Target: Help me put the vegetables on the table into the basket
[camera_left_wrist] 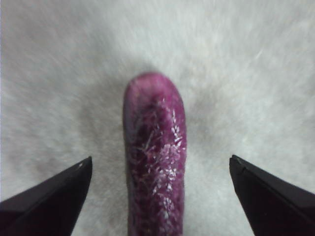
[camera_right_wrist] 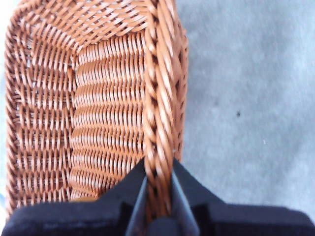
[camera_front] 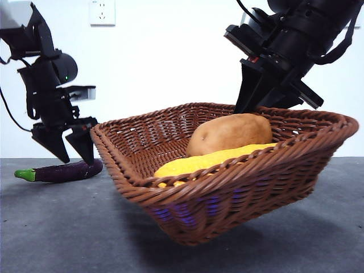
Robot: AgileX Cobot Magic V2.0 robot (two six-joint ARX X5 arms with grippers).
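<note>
The brown wicker basket (camera_front: 227,187) is tilted, one side lifted off the table (camera_front: 57,227). My right gripper (camera_right_wrist: 158,196) is shut on the basket's braided rim (camera_right_wrist: 160,98), seen at the far rim in the front view (camera_front: 256,105). Inside lie a tan potato (camera_front: 230,133) and a yellow corn cob (camera_front: 199,162). A dark purple eggplant (camera_front: 65,170) with a green stem lies on the table left of the basket. My left gripper (camera_front: 71,149) hovers open just above it, its jaws straddling the eggplant (camera_left_wrist: 155,157).
A white wall with a power socket (camera_front: 102,12) stands behind the table. The grey table surface stretches in front of and beside the basket.
</note>
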